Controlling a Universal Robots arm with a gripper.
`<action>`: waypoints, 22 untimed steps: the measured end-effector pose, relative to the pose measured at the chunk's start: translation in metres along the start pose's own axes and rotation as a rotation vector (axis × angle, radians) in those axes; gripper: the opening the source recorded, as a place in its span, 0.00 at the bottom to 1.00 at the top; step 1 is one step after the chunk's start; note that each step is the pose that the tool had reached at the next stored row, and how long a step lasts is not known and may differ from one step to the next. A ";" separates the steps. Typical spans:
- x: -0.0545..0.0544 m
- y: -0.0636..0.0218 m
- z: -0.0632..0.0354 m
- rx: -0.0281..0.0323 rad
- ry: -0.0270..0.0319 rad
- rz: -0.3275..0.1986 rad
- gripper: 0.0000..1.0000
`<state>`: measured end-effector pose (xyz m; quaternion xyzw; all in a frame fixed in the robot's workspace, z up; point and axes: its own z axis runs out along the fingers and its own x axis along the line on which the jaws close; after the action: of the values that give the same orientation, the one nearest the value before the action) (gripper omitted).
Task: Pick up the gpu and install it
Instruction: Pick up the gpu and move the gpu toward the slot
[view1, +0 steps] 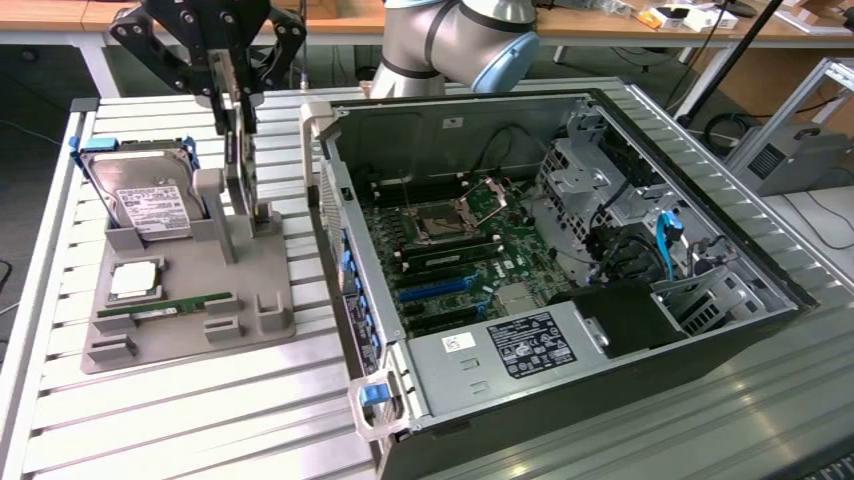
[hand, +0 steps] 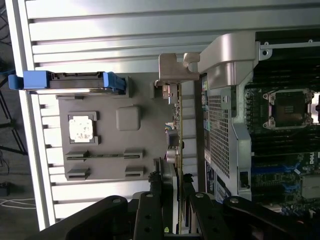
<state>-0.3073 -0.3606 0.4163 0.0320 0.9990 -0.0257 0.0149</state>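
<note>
Grey fixture (view1: 260, 275) lies on the slatted metal table (view1: 200, 420), at the exterior view's left of the open case (view1: 454, 125). Above it the gpu (view1: 244, 160) hangs upright from the gripper, its lower edge clear of the fixture on the side nearest the case. The gripper (view1: 230, 95) hangs straight over the card, down at its top edge. In the wrist view the gripper (hand: 178, 192) straddles the gpu (hand: 176, 125), seen edge-on, with the silver bracket (hand: 172, 67) at the far end; it pinches the card. On the fixture are a hard drive (view1: 150, 205) with blue rails, leaning at the back, a CPU (view1: 136, 280) lying flat, and a green RAM stick (view1: 167, 305) in front of it. Inside the case the motherboard (view1: 454, 250) lies exposed, its CPU socket (view1: 438, 222) open
</note>
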 end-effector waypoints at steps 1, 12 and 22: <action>0.000 0.0000 -0.0007 -0.0001 -0.0001 0.000 0.27; 0.000 -0.0002 -0.0050 -0.0001 -0.0001 0.000 0.27; 0.000 -0.0005 -0.0094 0.0000 -0.0001 0.000 0.27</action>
<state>-0.3073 -0.3606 0.4257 0.0320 0.9990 -0.0257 0.0149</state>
